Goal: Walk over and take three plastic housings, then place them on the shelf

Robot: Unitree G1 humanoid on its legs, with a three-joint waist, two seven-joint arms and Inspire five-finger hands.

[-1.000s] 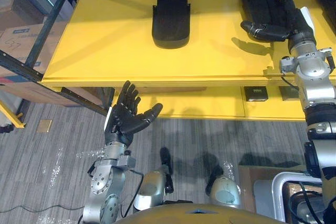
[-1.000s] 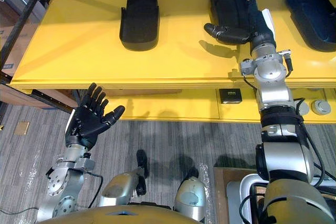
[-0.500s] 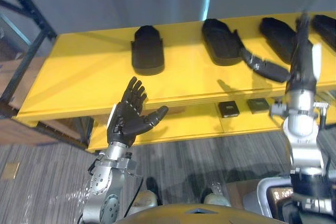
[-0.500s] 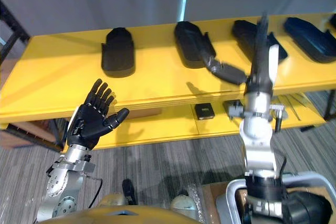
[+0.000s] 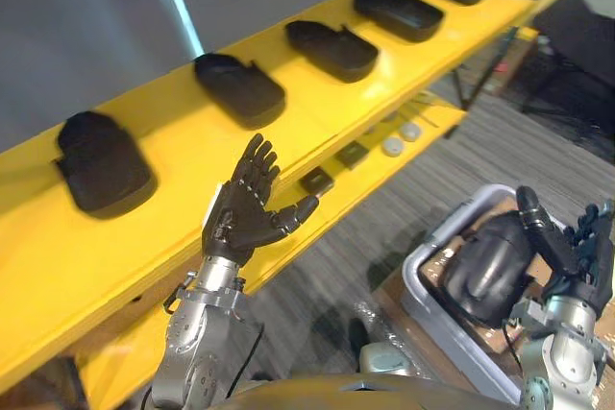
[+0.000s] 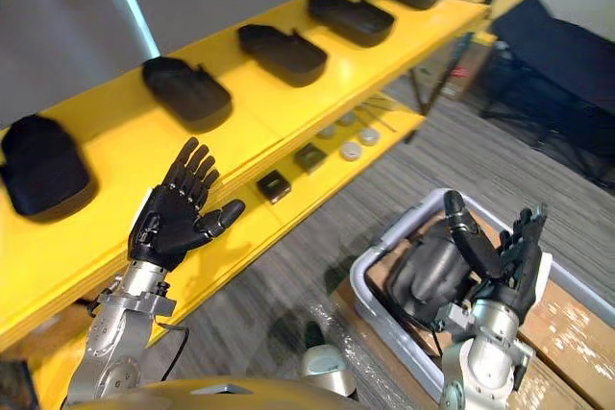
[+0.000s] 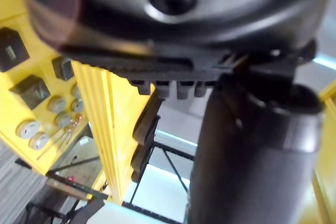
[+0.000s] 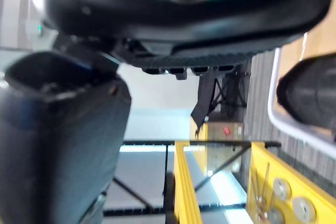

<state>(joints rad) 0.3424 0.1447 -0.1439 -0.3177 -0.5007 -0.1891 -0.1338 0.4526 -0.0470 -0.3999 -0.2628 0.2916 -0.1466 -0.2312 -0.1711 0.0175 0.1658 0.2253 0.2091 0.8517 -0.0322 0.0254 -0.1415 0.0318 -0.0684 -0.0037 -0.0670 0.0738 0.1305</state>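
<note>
A long yellow shelf (image 6: 240,93) carries a row of five black plastic housings (image 6: 282,53), set apart from one another. Low at the right, a grey plastic bin (image 6: 394,232) holds another black rounded plastic housing (image 6: 423,276). The right robot hand (image 6: 514,256) stands just beside that housing, fingers straight and thumb spread across it, gripping nothing; whether it touches cannot be told. The left robot hand (image 5: 240,218) is upright before the shelf edge, palm open and empty. Small black squares (image 6: 274,185) and pale round discs (image 6: 351,151) lie on the lower yellow tier.

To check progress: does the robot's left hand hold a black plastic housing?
No, the left hand is open and empty before the yellow shelf.
</note>
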